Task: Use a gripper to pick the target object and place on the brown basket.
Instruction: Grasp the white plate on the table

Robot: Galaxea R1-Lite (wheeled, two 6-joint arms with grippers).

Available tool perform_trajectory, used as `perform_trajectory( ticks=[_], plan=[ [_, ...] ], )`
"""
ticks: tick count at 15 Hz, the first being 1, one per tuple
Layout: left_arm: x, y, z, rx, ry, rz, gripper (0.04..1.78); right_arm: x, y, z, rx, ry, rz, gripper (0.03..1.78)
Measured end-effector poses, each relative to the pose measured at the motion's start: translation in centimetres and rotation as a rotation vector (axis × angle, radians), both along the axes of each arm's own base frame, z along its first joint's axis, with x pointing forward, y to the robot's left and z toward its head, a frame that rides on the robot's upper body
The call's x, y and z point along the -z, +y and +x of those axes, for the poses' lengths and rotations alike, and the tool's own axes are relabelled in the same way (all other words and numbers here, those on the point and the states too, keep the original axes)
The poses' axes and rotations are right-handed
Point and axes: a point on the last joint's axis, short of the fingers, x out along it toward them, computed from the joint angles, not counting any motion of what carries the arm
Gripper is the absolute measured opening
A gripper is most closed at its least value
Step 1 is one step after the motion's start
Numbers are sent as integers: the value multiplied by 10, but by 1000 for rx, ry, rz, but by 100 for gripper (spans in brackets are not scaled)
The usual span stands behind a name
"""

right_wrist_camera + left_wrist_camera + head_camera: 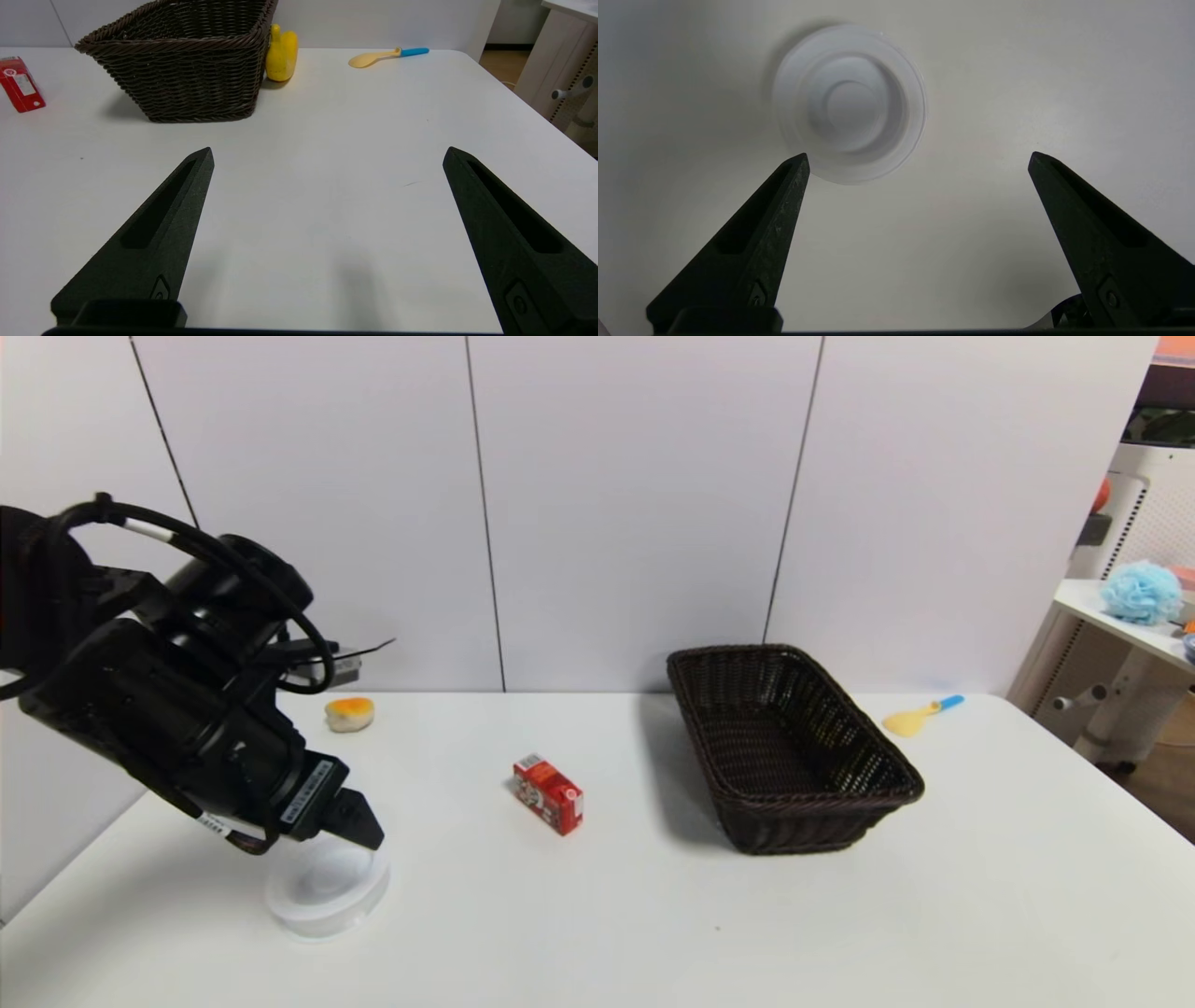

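The white round dish (327, 889) lies on the white table (597, 915) near its front left. My left gripper (350, 821) hangs just above the dish's far edge, pointing down. In the left wrist view the dish (850, 102) shows concentric rings and a clear rim. It lies beyond the open left gripper (920, 158), with one fingertip (799, 163) at its rim; nothing is between the jaws. The brown basket (784, 747) stands at the table's middle right and is empty. My right gripper (327, 154) is open and empty, low over the table in front of the basket (182, 56); it is out of the head view.
A small red carton (549, 793) lies mid-table between dish and basket. An orange-topped bun (349, 713) sits at the back left. A yellow spoon with a blue handle (920, 716) lies right of the basket. A yellow object (281, 55) stands behind the basket.
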Motion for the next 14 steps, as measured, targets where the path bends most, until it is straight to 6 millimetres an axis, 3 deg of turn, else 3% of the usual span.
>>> perform_trajectory(
  ticks=[7, 14],
  plan=[
    [37, -27, 22, 44, 145, 52, 169, 0, 0, 0, 0, 0, 0, 169],
    [64, -40, 39, 58, 202, 78, 169, 0, 0, 0, 0, 0, 0, 169]
  ],
)
